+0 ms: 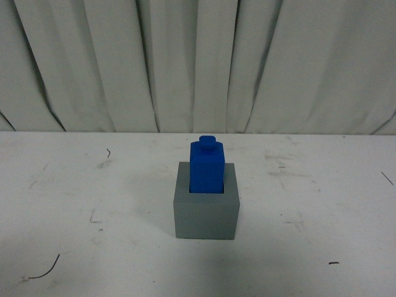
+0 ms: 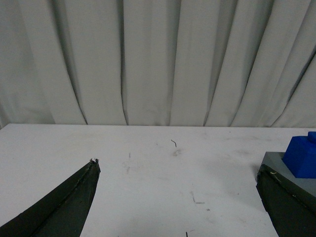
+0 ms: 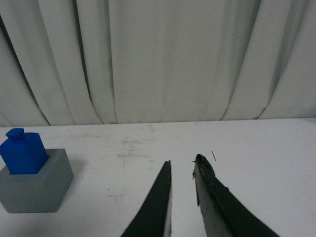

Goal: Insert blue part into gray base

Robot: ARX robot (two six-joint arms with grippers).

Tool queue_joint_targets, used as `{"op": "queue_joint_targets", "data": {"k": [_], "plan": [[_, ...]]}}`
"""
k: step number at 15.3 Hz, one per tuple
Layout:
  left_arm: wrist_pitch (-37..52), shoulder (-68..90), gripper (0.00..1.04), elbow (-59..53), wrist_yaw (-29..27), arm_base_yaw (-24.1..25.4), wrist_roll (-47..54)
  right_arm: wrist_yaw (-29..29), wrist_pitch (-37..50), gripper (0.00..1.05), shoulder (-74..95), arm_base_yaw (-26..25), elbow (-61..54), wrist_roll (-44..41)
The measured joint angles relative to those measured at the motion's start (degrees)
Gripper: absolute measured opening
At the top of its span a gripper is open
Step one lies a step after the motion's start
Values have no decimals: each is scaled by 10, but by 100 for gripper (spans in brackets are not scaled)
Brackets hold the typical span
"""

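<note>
The blue part (image 1: 206, 165) stands upright in the recess of the gray base (image 1: 206, 213) at the middle of the white table, stud on top. Neither arm shows in the front view. In the left wrist view my left gripper (image 2: 177, 170) is open and empty, with the gray base (image 2: 276, 165) and blue part (image 2: 301, 155) just past one finger. In the right wrist view my right gripper (image 3: 182, 162) is slightly open and empty, above bare table, well apart from the gray base (image 3: 34, 190) and the blue part (image 3: 22, 153).
The white table (image 1: 93, 185) carries scuffs and a few small dark marks. A pleated white curtain (image 1: 198, 62) hangs behind the table's far edge.
</note>
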Motion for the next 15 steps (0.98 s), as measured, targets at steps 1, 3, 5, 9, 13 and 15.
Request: {"op": "queue_joint_targets", "data": {"k": [1, 3, 5, 9, 13, 15], "plan": [[0, 0, 98, 0, 0, 0, 0, 0, 0, 25, 0, 0, 0, 0], [0, 0, 98, 0, 0, 0, 0, 0, 0, 48, 0, 0, 0, 0], [0, 0, 98, 0, 0, 0, 0, 0, 0, 74, 0, 0, 0, 0], [0, 0, 98, 0, 0, 0, 0, 0, 0, 98, 0, 0, 0, 2], [0, 0, 98, 0, 0, 0, 0, 0, 0, 98, 0, 0, 0, 2], [0, 0, 98, 0, 0, 0, 0, 0, 0, 98, 0, 0, 0, 2]]}}
